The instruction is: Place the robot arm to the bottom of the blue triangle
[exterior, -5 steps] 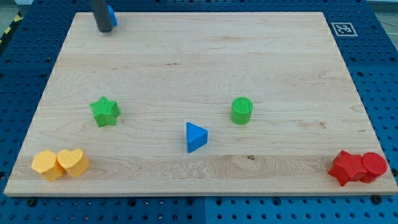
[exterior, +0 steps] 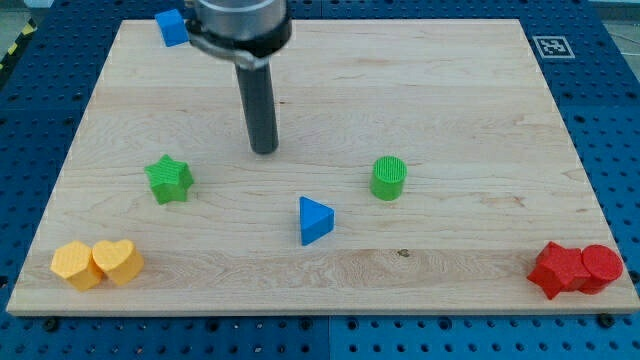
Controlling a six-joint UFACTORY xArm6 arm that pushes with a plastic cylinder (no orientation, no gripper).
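The blue triangle (exterior: 315, 220) lies near the middle of the wooden board (exterior: 450, 90), a little toward the view's bottom. My dark rod comes down from the view's top, and my tip (exterior: 264, 151) rests on the board above and to the left of the blue triangle, well apart from it. The tip touches no block.
A green star (exterior: 169, 179) lies left of the tip. A green cylinder (exterior: 388, 178) lies right of the triangle. A blue cube (exterior: 171, 27) sits at the top left. A yellow block and a yellow heart (exterior: 97, 263) sit bottom left; two red blocks (exterior: 576, 268) sit bottom right.
My rod has moved from the board's top left corner, by the blue cube, down and to the right toward the middle. The blue cube now shows fully. No block has moved.
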